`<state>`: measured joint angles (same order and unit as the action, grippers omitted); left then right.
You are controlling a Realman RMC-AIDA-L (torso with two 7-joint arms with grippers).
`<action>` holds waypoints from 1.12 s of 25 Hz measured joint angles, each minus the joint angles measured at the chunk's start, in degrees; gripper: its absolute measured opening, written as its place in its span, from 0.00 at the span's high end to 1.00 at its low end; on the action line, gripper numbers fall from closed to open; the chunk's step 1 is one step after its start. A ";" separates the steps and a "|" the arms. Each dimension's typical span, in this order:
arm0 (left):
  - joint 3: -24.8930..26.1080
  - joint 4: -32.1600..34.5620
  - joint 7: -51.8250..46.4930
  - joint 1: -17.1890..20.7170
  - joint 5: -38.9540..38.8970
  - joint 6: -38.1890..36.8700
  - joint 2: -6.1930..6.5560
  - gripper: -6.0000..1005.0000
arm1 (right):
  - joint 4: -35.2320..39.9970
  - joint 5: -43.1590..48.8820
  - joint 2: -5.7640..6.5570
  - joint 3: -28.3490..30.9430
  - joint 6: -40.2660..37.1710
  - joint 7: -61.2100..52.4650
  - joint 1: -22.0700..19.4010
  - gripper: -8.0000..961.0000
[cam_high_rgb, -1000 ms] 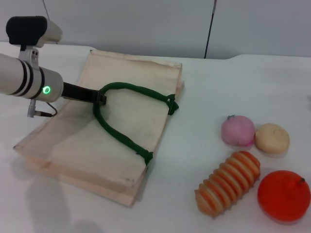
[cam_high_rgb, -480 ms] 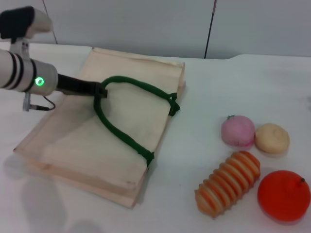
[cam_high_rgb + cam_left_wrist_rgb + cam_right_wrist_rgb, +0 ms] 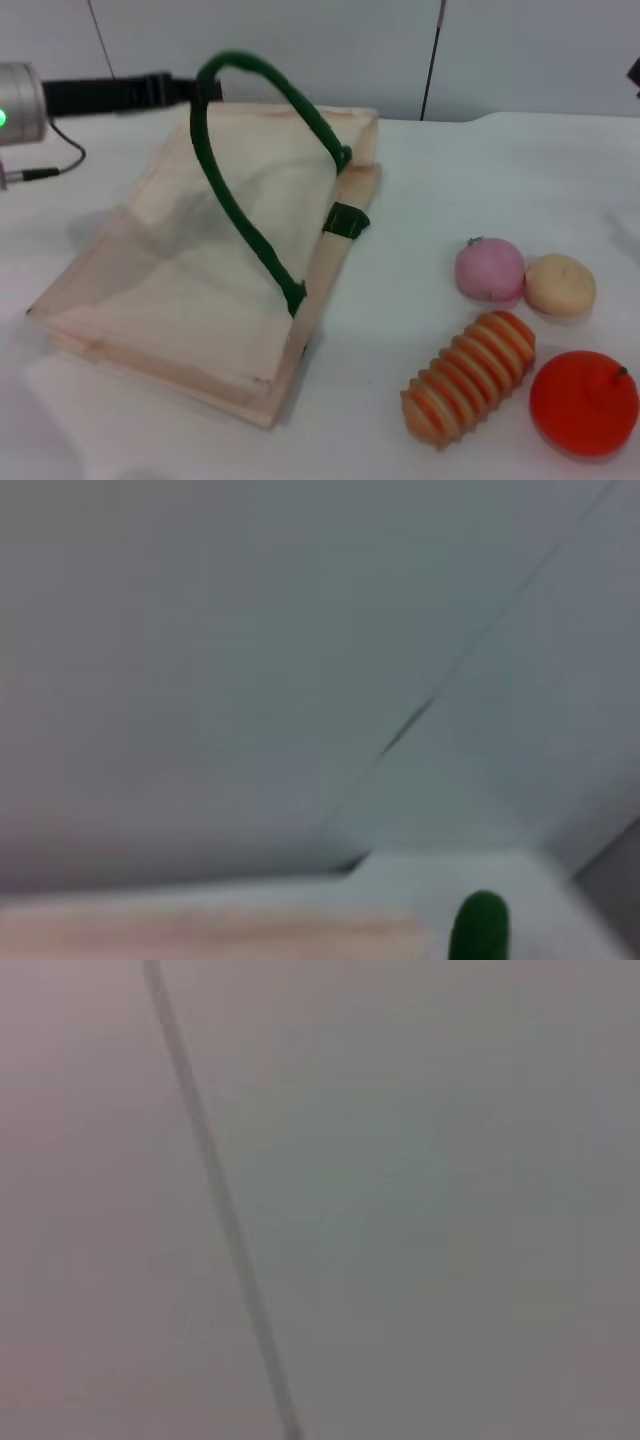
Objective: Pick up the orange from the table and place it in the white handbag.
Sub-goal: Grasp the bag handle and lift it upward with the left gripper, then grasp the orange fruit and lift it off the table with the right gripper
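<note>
- The orange [image 3: 583, 402] sits on the worktop [image 3: 480, 190] at the near right, untouched, with no pincer near it.
- Just beside it lies a ridged orange-and-cream item [image 3: 469, 377]; a pink ball [image 3: 490, 270] and a pale tan ball [image 3: 560, 285] rest a little farther back, touching each other.
- The white handbag [image 3: 200, 300] lies well apart to the left, its upper panel raised at the right edge so the mouth gapes toward the fruit.
- One green handle [image 3: 250, 190] stands up in a tall loop; the left pincer [image 3: 205, 88] is at its top, and judging by the taut loop it is clamped on the handle.
- In the left wrist view only a green stub of that handle [image 3: 480, 925] and a strip of bag fabric show.
- The right pincer is not visible; only a dark sliver shows at the head view's right edge, and its wrist view shows blank wall.
- Assessment: bag-opening is under way; picking the orange and placing it inside are both outstanding.
</note>
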<state>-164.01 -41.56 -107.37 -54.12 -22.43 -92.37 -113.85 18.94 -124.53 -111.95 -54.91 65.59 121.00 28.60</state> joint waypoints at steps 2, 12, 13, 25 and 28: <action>-0.04 -0.12 1.03 1.26 -4.42 -4.04 0.54 0.87 | 1.57 4.90 1.13 0.16 2.56 -3.59 -0.15 0.08; -0.08 -0.21 2.08 4.76 -18.01 -15.01 2.48 0.87 | 10.33 25.44 4.57 0.33 15.36 -16.49 -0.78 0.08; -0.08 -0.22 2.08 4.88 -18.46 -15.47 2.62 0.87 | 11.46 27.29 4.69 0.35 16.42 -17.41 -0.94 0.08; -0.08 -0.26 1.75 5.52 -20.53 -16.32 3.08 0.87 | 22.97 51.73 3.50 5.57 30.96 -26.26 -1.96 0.08; -0.08 -0.23 1.67 5.67 -21.35 -16.81 3.14 0.87 | 26.00 58.48 2.39 8.37 32.55 -28.53 -1.94 0.08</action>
<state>-164.09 -41.79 -105.71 -48.45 -43.78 -109.18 -110.71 44.93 -66.05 -109.56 -46.54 98.14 92.46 26.66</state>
